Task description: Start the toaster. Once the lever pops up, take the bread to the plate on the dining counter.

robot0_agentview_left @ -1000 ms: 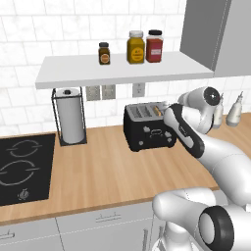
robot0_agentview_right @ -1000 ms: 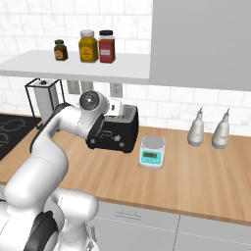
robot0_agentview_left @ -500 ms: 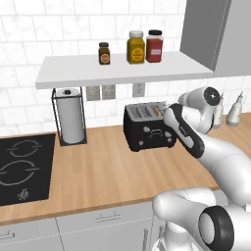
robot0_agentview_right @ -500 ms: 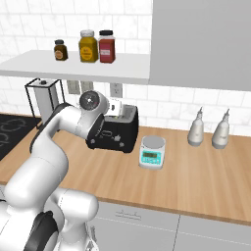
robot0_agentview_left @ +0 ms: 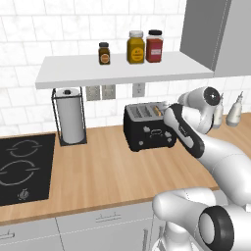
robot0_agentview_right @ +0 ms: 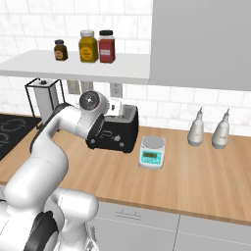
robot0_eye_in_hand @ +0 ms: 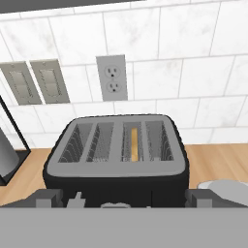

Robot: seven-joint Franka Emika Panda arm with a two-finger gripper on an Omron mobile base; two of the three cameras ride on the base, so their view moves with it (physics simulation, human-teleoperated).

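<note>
The toaster (robot0_agentview_left: pixel 148 129) is seen standing on the wooden bench (robot0_agentview_left: pixel 103 169), close to the tiled wall, below a white shelf (robot0_agentview_left: pixel 122 68) on which three jars (robot0_agentview_left: pixel 132 47) are set. In the hand view the toaster (robot0_eye_in_hand: pixel 116 155) is looked down on from its front side, with its four slots on top. The bread (robot0_eye_in_hand: pixel 134 144) is seated upright in the third slot from the left in that view, sunk within the slot so that only its tan top edge is shown. In the left base view a tan edge of the bread (robot0_agentview_left: pixel 158 109) is seen in the slot nearest the arm.

The gripper (robot0_eye_in_hand: pixel 125 197) is held spread wide, its two grey fingertips (robot0_eye_in_hand: pixel 47 197) being seen at either lower corner of the hand view, one towards each front corner of the toaster. The toaster lies just ahead of and below the gripper; whether the tips touch its front cannot be told. Nothing is held between the jaws.

A paper towel holder (robot0_agentview_left: pixel 71 121) stands on the bench to the toaster's left, next to a black hob (robot0_agentview_left: pixel 22 169). On the other side a small scale (robot0_agentview_right: pixel 152 152) is placed just beside the toaster (robot0_agentview_right: pixel 115 132), and two pale bottles (robot0_agentview_right: pixel 208 131) stand further along by the wall. An outlet (robot0_eye_in_hand: pixel 112 77) is mounted on the wall behind the toaster.
</note>
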